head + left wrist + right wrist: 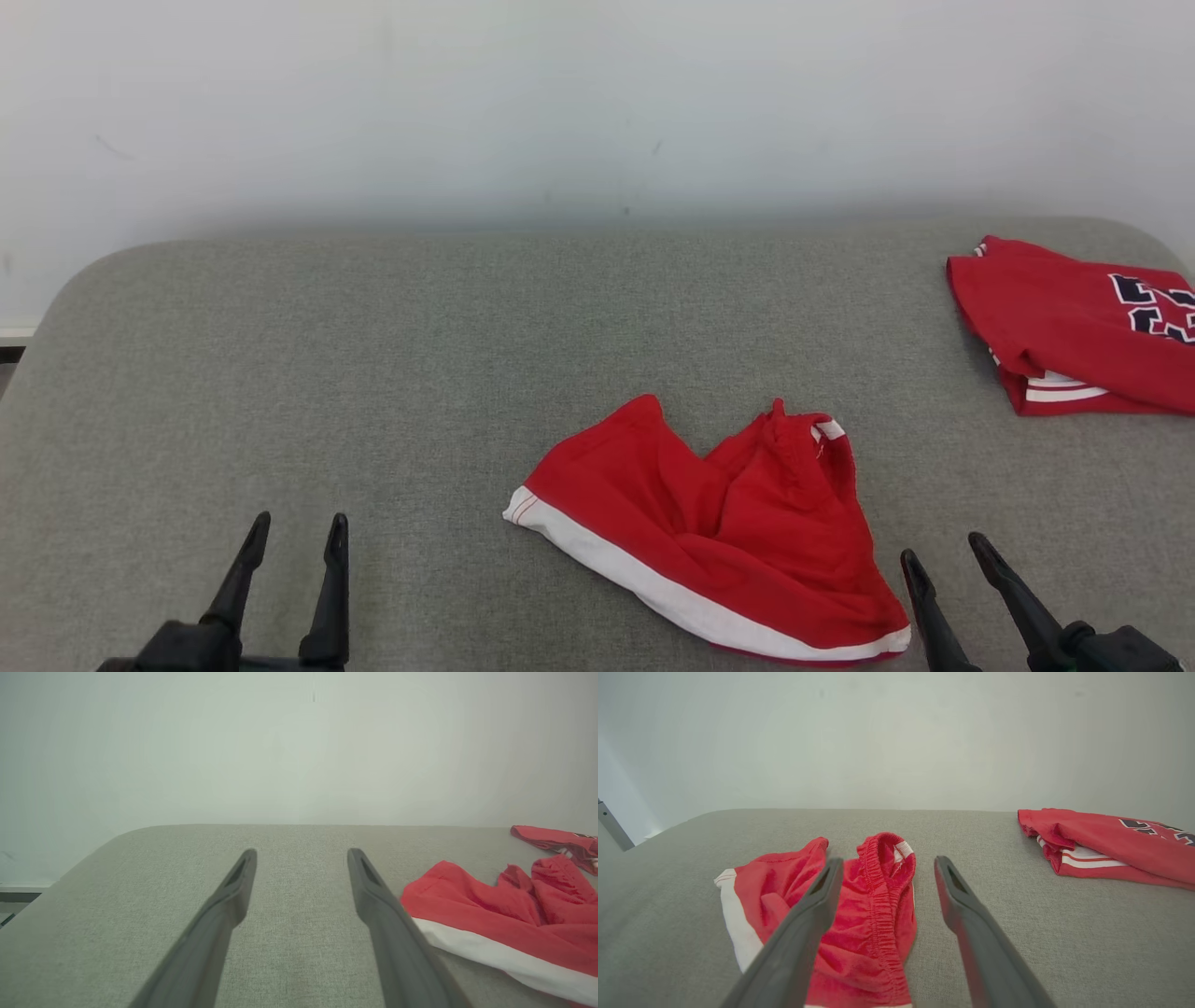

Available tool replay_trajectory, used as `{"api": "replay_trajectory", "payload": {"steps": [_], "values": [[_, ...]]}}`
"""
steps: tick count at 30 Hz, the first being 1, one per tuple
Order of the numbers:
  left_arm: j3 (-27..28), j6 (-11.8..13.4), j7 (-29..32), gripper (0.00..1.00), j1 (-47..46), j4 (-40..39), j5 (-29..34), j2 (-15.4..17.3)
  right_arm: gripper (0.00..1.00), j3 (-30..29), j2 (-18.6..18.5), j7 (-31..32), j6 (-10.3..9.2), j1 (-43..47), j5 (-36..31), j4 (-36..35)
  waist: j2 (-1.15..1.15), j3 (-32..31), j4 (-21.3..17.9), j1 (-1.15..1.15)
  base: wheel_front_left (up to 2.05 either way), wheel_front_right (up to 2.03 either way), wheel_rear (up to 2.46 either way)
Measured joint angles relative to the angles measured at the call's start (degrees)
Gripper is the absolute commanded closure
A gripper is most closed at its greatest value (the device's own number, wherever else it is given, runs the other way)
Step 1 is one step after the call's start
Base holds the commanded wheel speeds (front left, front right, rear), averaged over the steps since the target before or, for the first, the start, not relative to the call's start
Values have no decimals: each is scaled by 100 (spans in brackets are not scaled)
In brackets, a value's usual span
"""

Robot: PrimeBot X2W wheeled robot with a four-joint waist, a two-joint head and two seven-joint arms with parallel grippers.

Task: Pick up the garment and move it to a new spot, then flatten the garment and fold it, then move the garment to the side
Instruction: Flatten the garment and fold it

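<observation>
In the head view the jersey runs off the right edge, and its dark print is cut short and cannot be read. The bottom edge cuts through the bodies of the left gripper and right gripper. In the left wrist view the shorts run off the right and bottom edges, and a finger overlaps their near edge. In the right wrist view a finger covers a strip of the shorts, and the bottom edge cuts off their lower part.

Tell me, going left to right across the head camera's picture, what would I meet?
left pincer → crumpled red shorts with a white hem → folded red jersey
</observation>
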Motion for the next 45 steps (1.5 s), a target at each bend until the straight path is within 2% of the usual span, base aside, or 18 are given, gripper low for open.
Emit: {"api": "replay_trajectory", "payload": {"steps": [3,4,7,14,21,26,30,45], "values": [[-265,0,0,0,-236,20,-164,308,0,234,-322,-7,0,-71,35,154,0,49,-57,0,0,0,0],[-469,0,0,0,-416,59,-298,524,0,403,-560,-8,0,-137,93,246,0,92,-103,0,0,0,0],[-936,0,0,0,-681,208,-546,865,0,658,-860,-8,0,-225,209,375,0,157,-187,0,0,0,0],[-2440,-1,103,0,-1479,576,-1501,1673,0,1452,-1363,-8,0,-539,589,599,0,406,-349,0,0,0,0],[-3917,-1,143,0,-2173,907,-2220,2201,0,2353,-1652,-7,0,-1043,1053,891,0,673,-504,0,0,0,0],[-4696,-1,89,0,-2545,1115,-2483,2347,0,2936,-1838,-8,0,-1387,1372,1085,0,828,-578,1,0,0,0],[-5074,-1,40,0,-2773,1315,-2613,2386,0,3186,-1890,-8,0,-1591,1585,1213,0,905,-601,1,0,0,0],[-5939,-1,0,0,-3674,2070,-3316,2324,0,3969,-1976,-8,0,-2212,2002,1373,0,1069,-747,1,0,0,0]]}}
